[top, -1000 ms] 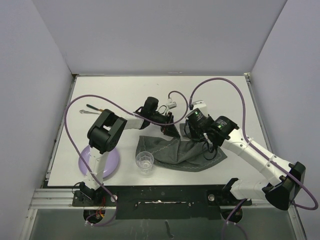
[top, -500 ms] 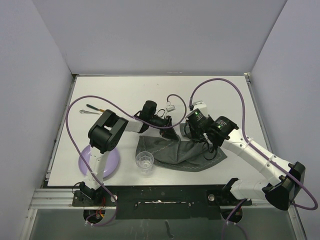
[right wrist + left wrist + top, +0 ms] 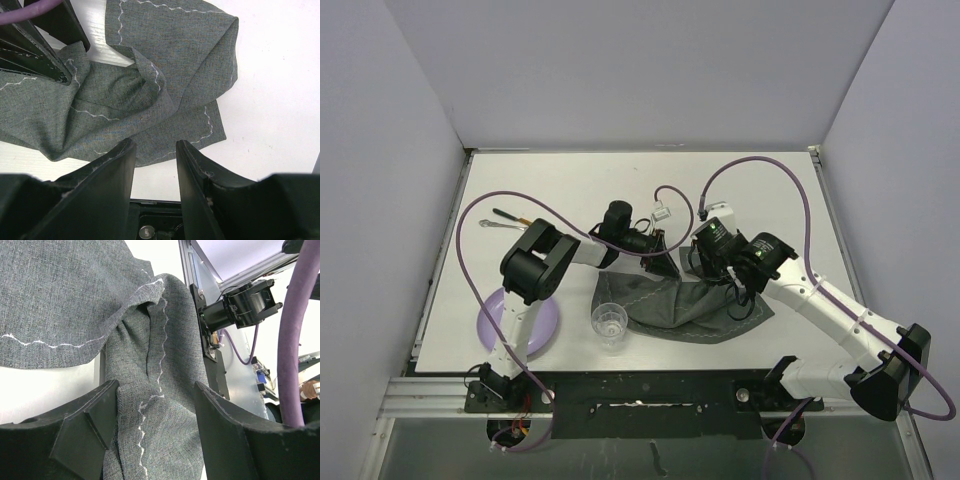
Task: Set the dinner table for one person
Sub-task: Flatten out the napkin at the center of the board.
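Both sets of jaws apart: left gripper [image 3: 156, 390] has narrowed around a placemat [image 3: 60, 300] fold between its fingers; right gripper [image 3: 155, 145] hovers above it. Flattening pending.

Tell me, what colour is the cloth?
The cloth is dark grey with wavy white stitching. The right wrist view shows it best.

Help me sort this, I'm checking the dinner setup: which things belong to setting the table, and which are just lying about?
For the job: table, grey placemat, purple plate, glass, cutlery.
Just there: purple cable, small white connector.
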{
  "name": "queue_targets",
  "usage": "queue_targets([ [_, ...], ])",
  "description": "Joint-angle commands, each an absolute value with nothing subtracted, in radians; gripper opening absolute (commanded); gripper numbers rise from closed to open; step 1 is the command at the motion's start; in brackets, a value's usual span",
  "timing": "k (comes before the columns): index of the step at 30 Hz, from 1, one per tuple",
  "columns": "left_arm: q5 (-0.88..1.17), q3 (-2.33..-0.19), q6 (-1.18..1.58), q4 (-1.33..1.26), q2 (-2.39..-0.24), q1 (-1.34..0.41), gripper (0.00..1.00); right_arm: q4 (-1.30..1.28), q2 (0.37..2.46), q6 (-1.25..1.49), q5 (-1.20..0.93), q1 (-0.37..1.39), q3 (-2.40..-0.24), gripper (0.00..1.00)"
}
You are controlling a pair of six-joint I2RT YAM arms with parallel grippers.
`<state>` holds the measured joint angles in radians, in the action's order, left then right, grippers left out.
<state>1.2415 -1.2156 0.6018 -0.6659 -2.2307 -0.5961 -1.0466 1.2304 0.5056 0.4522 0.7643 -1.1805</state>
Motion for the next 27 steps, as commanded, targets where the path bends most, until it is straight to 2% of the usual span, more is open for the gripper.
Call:
queue_targets([
  [1,1.283,-1.218,0.629,-0.768,-2.258,-0.595,0.58,-1.031,1.201,0.500,0.476,0.753,-1.192,0.39],
  [9,1.283,-1.218,0.636,-0.766,-2.267,-0.593,0.42,-1.025,1.203,0.498,0.475,0.748,-1.184,0.38],
  [27,1.271,-1.173,0.629,-0.758,-2.258,-0.584,0.33,-1.012,1.194,0.494,0.461,0.741,-1.172,0.38],
])
